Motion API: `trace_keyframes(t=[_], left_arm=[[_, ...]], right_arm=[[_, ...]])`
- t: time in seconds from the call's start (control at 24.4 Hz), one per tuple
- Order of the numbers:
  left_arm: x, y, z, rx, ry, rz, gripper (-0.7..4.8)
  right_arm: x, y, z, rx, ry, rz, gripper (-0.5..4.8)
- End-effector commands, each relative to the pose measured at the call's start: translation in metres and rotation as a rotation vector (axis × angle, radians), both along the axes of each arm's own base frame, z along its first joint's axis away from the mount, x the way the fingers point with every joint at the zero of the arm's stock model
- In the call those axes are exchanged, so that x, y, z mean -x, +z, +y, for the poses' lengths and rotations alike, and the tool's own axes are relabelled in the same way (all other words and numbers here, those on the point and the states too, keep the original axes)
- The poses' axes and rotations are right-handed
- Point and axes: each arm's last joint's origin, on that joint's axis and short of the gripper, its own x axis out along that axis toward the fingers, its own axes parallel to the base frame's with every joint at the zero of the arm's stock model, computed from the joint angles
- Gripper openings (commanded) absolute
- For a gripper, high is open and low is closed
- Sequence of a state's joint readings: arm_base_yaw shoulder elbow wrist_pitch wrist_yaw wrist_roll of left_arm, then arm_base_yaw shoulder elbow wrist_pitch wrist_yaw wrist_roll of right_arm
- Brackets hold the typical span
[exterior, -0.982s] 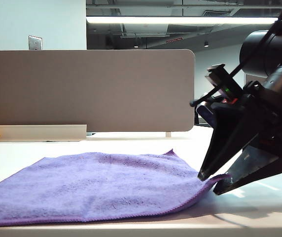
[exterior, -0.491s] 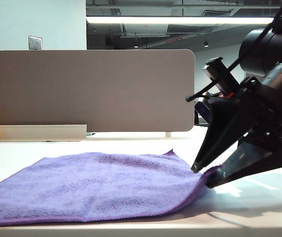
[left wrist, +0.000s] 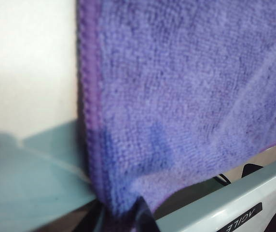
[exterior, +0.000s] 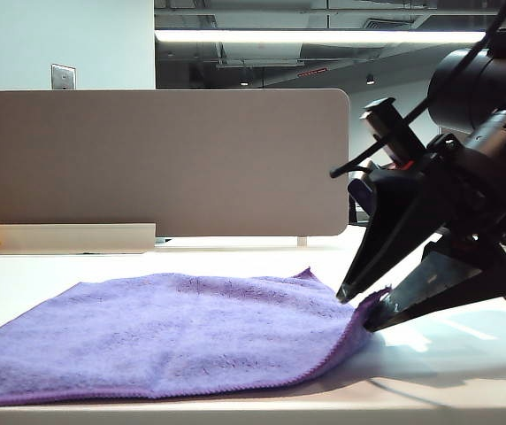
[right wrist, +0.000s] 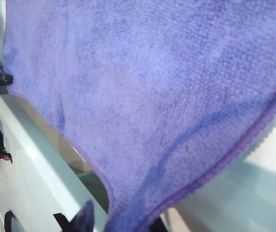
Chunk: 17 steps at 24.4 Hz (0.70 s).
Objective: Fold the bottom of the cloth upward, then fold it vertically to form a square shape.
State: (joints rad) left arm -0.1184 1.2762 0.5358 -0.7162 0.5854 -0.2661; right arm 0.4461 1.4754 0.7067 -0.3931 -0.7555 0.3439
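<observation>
The purple fuzzy microfiber cloth (exterior: 173,332) lies spread on the white table (exterior: 448,372), covering the left and middle part of the near side. A thin stitched hem runs along its near edge. Its right near corner is lifted a little from the table surface, and the cloth bends upward there.

The right gripper (exterior: 359,305) is at this lifted corner, on the right side of the scene. Its two black pointed fingers (exterior: 386,248) come down at a slant from the big black arm, and the corner of the cloth sits between their tips. In the right wrist view the cloth (right wrist: 143,92) fills most of the picture and narrows down to the fingertips (right wrist: 85,217), which are closed on the purple corner.

The left gripper (left wrist: 121,217) is seen mainly in its own wrist view (in the exterior view only a small dark piece shows at the far left edge). There the cloth (left wrist: 186,96) hangs with its hem running down to the dark fingertips (left wrist: 143,212), and the corner seems to lie between them, not yet pinched, though this part is dark and blurred.

Behind the table stands a grey-brown divider panel with rounded corner (exterior: 156,159), and above it a long ceiling light (exterior: 324,35) is shining.
</observation>
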Motion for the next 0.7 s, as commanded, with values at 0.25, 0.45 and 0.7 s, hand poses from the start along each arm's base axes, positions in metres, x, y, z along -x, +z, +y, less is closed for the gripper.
trace_keyframes(t=[0.25, 0.45, 0.7], left_arm=[[-0.0035, -0.0034, 0.0005, -0.037, 0.002, -0.045, 0.48], [-0.0068, -0.0015, -0.0018, 0.043, -0.008, -0.078, 0.27], [-0.0085, 0.0002, -0.0035, 0.112, -0.018, -0.093, 0.11]], right_arm=[[-0.0006, 0.0013, 0.0006, -0.010, 0.003, -0.007, 1.03], [-0.0007, 0.0014, 0.0006, -0.011, 0.003, -0.008, 0.74], [-0.0006, 0.0015, 0.0007, -0.016, 0.005, -0.005, 0.44]])
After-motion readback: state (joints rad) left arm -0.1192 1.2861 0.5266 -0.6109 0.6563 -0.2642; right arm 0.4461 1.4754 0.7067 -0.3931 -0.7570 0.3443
